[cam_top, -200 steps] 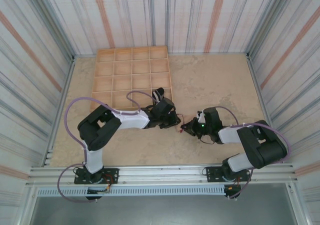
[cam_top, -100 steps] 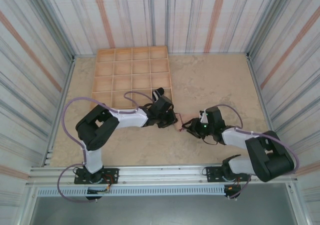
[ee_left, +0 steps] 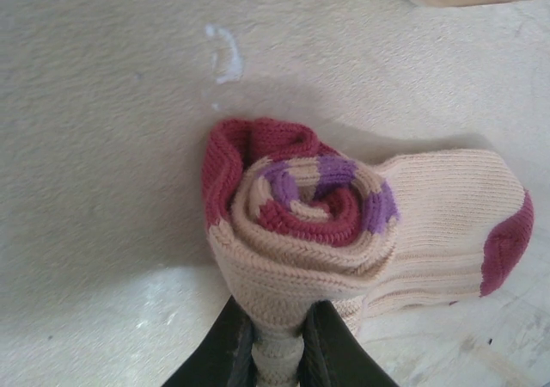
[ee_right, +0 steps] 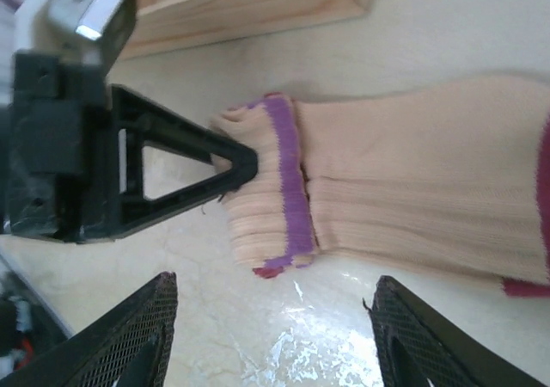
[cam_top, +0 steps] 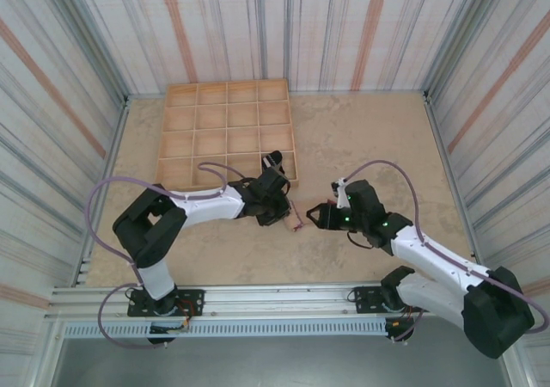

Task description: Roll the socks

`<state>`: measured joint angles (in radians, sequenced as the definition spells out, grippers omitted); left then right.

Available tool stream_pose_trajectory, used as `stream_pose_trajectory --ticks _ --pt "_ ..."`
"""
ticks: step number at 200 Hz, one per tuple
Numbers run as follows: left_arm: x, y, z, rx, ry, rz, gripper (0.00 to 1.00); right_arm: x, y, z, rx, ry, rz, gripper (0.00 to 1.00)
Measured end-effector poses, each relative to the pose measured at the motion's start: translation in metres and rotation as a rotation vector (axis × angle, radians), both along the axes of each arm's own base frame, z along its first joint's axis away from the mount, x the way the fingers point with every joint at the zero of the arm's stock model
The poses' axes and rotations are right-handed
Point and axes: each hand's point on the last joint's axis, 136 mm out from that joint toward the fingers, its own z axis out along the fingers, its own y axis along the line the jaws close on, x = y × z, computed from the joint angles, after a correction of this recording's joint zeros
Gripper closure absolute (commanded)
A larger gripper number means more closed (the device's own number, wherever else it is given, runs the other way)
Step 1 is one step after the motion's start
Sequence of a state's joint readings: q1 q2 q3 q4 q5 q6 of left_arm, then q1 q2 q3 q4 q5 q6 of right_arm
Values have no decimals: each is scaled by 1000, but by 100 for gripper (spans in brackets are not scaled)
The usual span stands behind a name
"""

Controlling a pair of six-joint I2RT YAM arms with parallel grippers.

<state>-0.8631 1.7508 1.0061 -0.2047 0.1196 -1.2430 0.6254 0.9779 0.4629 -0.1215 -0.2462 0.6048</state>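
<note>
A beige sock (ee_left: 301,224) with dark red cuff and toe and purple stripes lies on the table, partly wound into a tight roll. Its unrolled foot (ee_right: 430,181) stretches away to the red toe (ee_left: 507,245). My left gripper (ee_left: 277,340) is shut on the roll's lower edge, with fabric squeezed between its black fingers (ee_left: 230,348). In the top view this gripper (cam_top: 286,214) sits just left of the sock (cam_top: 296,222). My right gripper (ee_right: 275,335) stands open a short way off the sock's striped end, touching nothing. From above, the right gripper (cam_top: 317,215) is over the sock's unrolled foot.
A wooden grid tray (cam_top: 228,129) of square compartments lies on the table behind the left arm, and its near rim (ee_right: 258,13) runs close behind the sock. Striped walls enclose the table. Bare tabletop (cam_top: 378,138) spreads to the back right.
My right gripper went from shut to open and let go of the sock. The right arm has stretched out. My left gripper tightened on the roll and shifted slightly toward the near left.
</note>
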Motion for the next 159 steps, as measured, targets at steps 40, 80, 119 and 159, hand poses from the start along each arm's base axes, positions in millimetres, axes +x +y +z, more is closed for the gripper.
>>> stream_pose_trajectory --ticks 40,80,119,159 --pt "-7 6 0 7 40 32 100 -19 26 -9 -220 -168 158 38" --pt "-12 11 0 13 69 56 100 -33 38 -31 -428 -290 273 40" --pt "-16 16 1 21 88 74 100 -32 54 -41 -513 -388 325 41" --pt "-16 16 0 17 94 80 100 -23 66 -55 -559 -439 325 41"
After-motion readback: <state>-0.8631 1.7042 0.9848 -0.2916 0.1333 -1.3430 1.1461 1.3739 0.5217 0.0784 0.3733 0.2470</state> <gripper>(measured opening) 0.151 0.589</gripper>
